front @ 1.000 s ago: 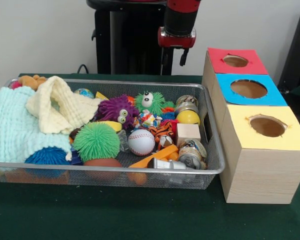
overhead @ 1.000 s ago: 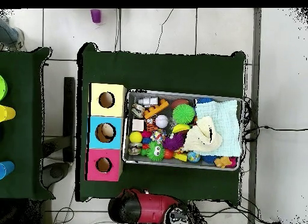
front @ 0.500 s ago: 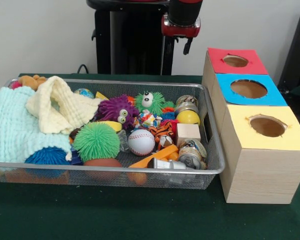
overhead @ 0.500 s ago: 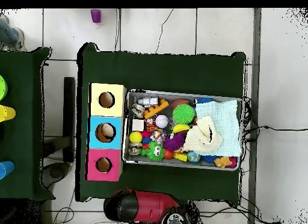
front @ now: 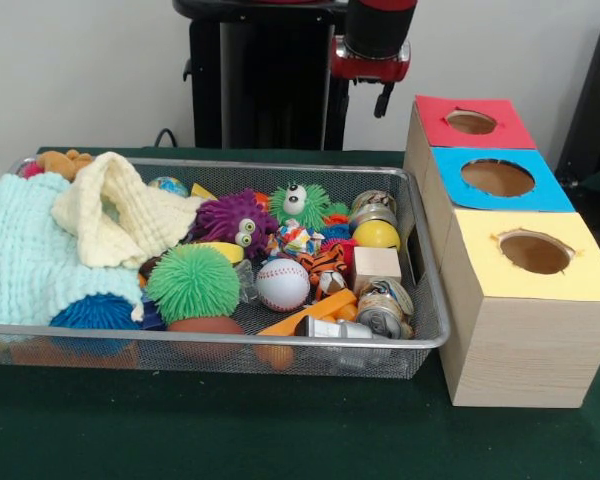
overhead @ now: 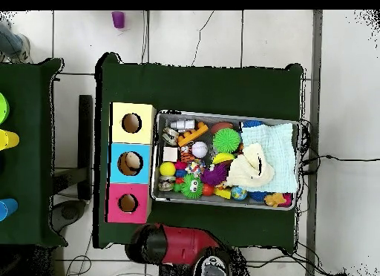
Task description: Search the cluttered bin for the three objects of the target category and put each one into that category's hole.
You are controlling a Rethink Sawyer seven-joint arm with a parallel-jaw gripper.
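Observation:
The silver wire-mesh bin [front: 230, 336] sits on the green table, packed with toys; it also shows in the overhead view [overhead: 154, 158]. In it are a green spiky ball [front: 192, 283], a baseball [front: 282, 284], a purple fuzzy toy [front: 235, 220], a yellow ball [front: 377, 235], a wooden cube [front: 377, 266] and crushed cans [front: 385, 310]. Three wooden boxes stand beside it, each with a round hole: red top [front: 435, 110], blue top [front: 450, 160], yellow top [front: 480, 270]. My gripper [front: 368, 98] hangs high behind the bin's far edge, holding nothing that I can see.
A light blue cloth [front: 25, 255] and a cream cloth [front: 120, 210] cover the bin's left part in the front view. The black pedestal [front: 260, 70] stands behind the table. The red arm [overhead: 182, 247] shows below the table in the overhead view. Another green table [overhead: 22, 147] with coloured cups stands at the left.
The arm has moved to the right in the front view and risen a little. The things in the bin have not moved.

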